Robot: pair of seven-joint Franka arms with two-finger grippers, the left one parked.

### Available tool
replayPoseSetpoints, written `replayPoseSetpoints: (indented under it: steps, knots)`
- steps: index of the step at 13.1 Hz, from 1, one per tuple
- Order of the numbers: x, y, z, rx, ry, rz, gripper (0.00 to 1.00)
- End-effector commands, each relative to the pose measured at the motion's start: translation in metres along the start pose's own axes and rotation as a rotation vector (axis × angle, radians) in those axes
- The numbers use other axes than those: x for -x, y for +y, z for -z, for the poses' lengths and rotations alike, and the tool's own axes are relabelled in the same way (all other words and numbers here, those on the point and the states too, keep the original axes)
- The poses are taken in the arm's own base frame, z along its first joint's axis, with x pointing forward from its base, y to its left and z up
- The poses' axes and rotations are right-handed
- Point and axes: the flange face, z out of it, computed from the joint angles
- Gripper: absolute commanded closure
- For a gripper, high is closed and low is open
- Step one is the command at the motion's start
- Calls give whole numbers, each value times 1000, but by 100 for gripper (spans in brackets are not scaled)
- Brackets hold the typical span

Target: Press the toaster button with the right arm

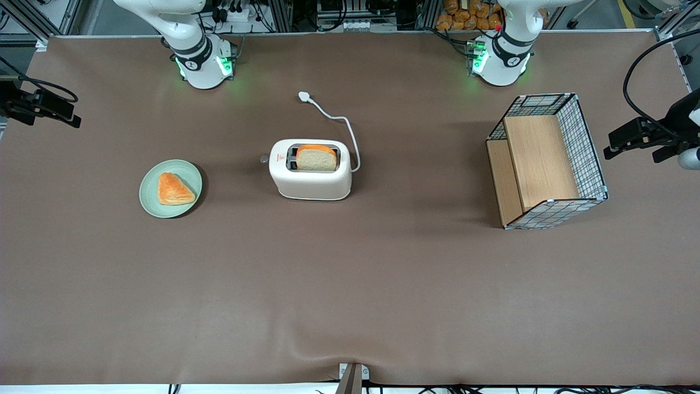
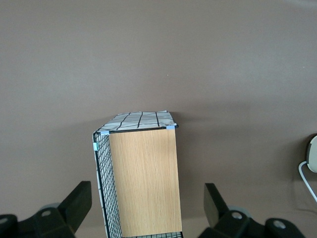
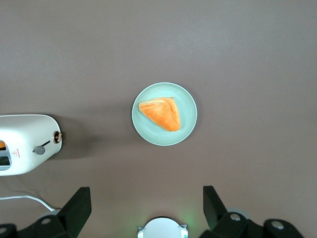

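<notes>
1. One toaster (image 1: 310, 174) stood on the table, with one button (image 1: 264, 160) on its end and one cord (image 1: 340, 121).
2. One slice of bread (image 1: 316, 157) sat in it.
3. One plate (image 1: 151, 190) held one pastry (image 1: 174, 189).
4. There was one wire basket (image 1: 589, 153) with two wooden boards.
5. One gripper (image 3: 147, 210) hung high above the plate, its two fingers (image 3: 79, 204) spread wide.

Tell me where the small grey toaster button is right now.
The tiny grey toaster button juts from the white plastic toaster end facing the green plate. The open right gripper hangs high above that plate.
</notes>
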Motion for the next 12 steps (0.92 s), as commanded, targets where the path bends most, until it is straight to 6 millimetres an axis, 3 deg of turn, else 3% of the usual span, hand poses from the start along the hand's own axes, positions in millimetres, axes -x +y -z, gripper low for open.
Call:
replayPoseSetpoints:
  steps: [1, 12]
  knots:
    - [1, -1, 9, 8, 9, -11, 0]
    - [-5, -1, 10, 6, 12, -9, 0]
